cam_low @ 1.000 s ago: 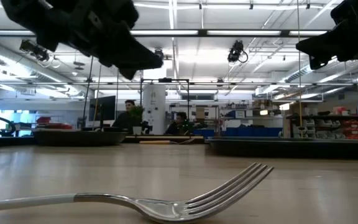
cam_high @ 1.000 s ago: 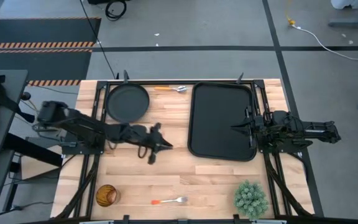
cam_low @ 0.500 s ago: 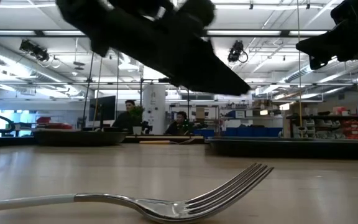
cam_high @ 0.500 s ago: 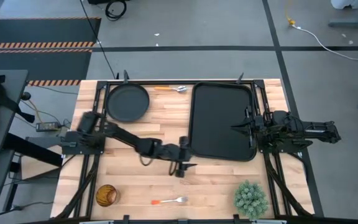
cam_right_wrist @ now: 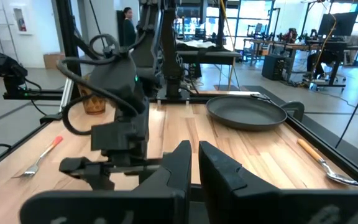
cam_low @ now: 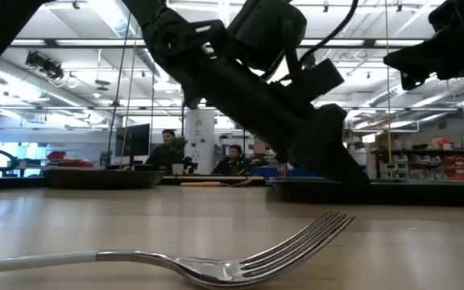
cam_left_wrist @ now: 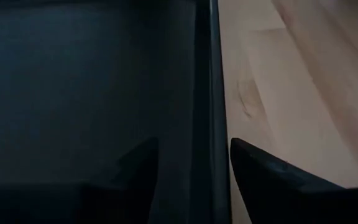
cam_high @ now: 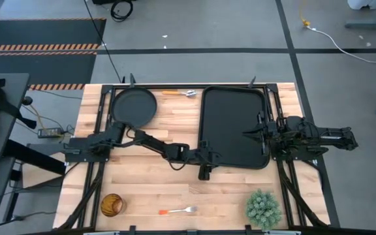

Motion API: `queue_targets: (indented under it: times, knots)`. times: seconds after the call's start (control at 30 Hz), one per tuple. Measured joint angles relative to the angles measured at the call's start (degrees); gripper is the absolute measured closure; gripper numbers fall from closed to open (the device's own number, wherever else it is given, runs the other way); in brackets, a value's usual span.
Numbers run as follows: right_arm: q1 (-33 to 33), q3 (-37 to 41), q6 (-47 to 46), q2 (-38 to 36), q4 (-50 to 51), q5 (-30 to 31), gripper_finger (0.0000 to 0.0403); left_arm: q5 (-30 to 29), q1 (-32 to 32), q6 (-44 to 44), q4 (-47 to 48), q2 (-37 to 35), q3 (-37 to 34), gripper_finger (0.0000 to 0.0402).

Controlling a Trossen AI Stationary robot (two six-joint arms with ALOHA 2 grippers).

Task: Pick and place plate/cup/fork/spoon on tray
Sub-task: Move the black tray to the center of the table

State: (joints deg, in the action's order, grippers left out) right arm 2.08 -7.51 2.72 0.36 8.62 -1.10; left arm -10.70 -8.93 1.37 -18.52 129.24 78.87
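Note:
The black tray [cam_high: 234, 124] lies on the table's right half. My left gripper [cam_high: 209, 156] is open, low at the tray's near rim. One finger [cam_left_wrist: 138, 165] stands over the tray's inside and the other [cam_left_wrist: 260, 168] over the wood. The round plate [cam_high: 134, 108] rests at the far left, with the spoon [cam_high: 180, 93] beside it at the far edge. The fork [cam_high: 178, 211] and the amber cup [cam_high: 111, 205] lie near the front edge. My right gripper [cam_high: 247, 134] hangs shut above the tray's right side.
A green spiky plant [cam_high: 263, 207] stands at the near right corner. Bare wood lies between the plate, the tray and the fork. People sit in the room beyond the table's far edge.
My left gripper has swung from the middle of the table toward the right edge. It has come down to the tray's near rim. The right arm has kept still.

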Motion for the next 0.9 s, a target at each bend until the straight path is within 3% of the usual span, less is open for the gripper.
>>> queue_targets:
  times: [0.23, 0.5, 0.9]
  knots:
    - [0.01, 0.00, 0.00, 0.00, 0.02, 0.00, 0.0365, 0.16, -0.17, -1.01, 1.58, 0.08, -0.02, 0.0241]
    - [0.00, 0.00, -0.02, 0.00, 0.04, 0.00, 0.0365, -1.43, -1.47, -1.04, 3.38, -0.08, -0.02, 0.0350]
    - [0.01, 0.00, 0.00, 0.00, 0.04, 0.00, 0.0365, 0.65, -4.10, 1.38, 9.20, -2.19, -0.02, 0.0347]
